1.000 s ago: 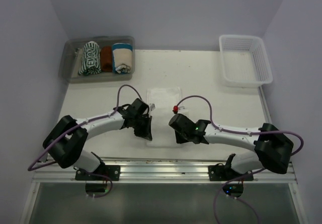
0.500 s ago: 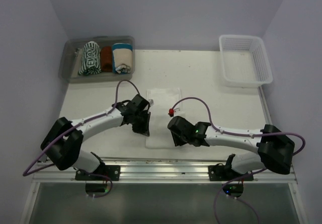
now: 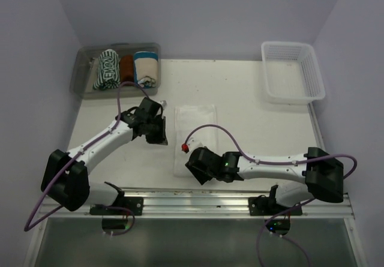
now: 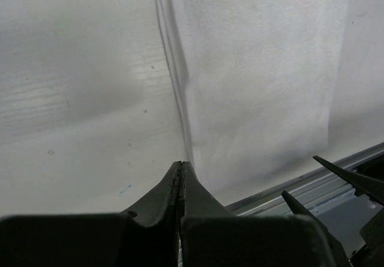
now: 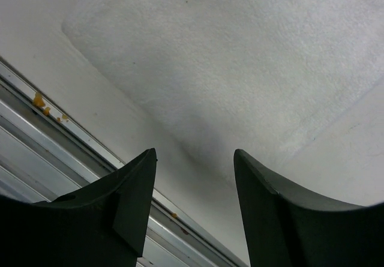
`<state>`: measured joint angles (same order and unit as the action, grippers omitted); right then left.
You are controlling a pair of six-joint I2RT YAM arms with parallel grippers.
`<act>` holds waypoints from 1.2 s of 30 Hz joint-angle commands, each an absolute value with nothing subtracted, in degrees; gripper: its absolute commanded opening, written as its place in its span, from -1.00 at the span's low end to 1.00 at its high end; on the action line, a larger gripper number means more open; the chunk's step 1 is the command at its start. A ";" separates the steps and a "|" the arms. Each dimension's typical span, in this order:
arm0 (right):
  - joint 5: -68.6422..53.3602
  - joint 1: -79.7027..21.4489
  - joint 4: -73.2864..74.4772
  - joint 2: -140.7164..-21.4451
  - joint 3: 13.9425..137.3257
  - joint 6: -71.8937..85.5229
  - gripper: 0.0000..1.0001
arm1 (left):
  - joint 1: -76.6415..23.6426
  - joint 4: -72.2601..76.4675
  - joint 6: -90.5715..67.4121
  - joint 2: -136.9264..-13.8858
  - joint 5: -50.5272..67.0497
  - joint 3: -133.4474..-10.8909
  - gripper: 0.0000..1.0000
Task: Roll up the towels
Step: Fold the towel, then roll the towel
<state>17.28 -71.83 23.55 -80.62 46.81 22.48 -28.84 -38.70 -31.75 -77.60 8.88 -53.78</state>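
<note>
White towel (image 3: 196, 129): lying flat on counter (image 3: 252, 129).
Left claw (image 4: 181, 166): pressing together beside towel.
Right claw (image 5: 195, 154): gaping apart over towel's near edge.

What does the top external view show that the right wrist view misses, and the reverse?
Only top external: the clear bin holding the rolled striped towel, the white basket, and the left gripper. Only right wrist: close-up orange specks on the metal rail. Both: the white towel lying flat and the right gripper, open.

Robot lab cell — plain lilac walls (image 3: 198, 15), white table (image 3: 252, 135) (aluminium mounting rail (image 3: 198, 196) in front)
</note>
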 commanded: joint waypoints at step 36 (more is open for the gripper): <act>20.13 -69.87 21.01 -84.63 42.36 23.55 -0.38 | -41.13 -30.85 -35.42 -76.55 12.04 -45.35 -0.62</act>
